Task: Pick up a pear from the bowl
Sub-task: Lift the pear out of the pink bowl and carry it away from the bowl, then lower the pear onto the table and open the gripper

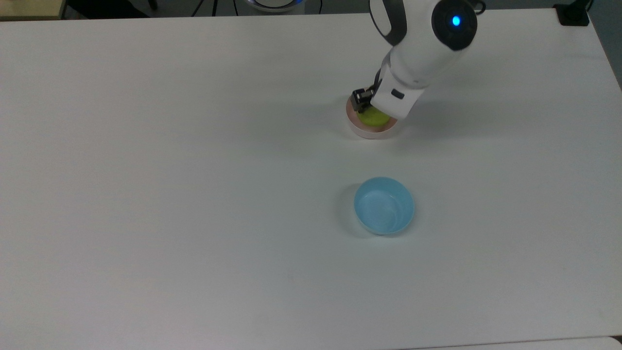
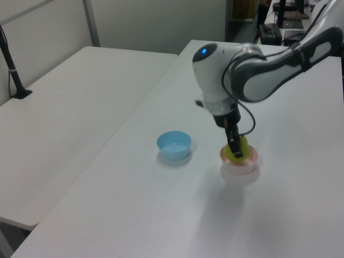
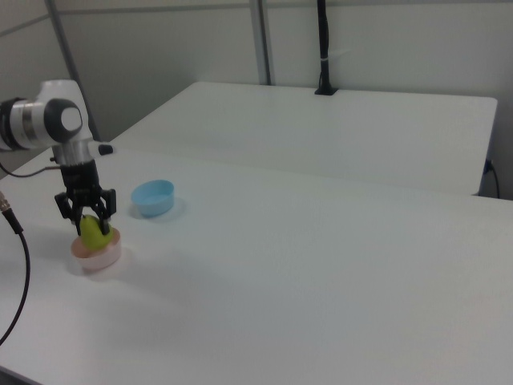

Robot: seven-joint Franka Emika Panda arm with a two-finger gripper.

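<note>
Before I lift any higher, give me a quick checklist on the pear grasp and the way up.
1. Gripper shut on the pear: ok, in the right view a finger sits on each side of it.
2. Pear raised out of the pink bowl: not yet, its lower end is still below the rim in the right view and the left view.
3. Pink bowl staying on the table: ok, it sits flat and the gripper is not touching its rim.
4. Blue bowl out of the way: ok, it stands apart from the pink bowl.
5. Firmness of the hold: cannot tell.
</note>
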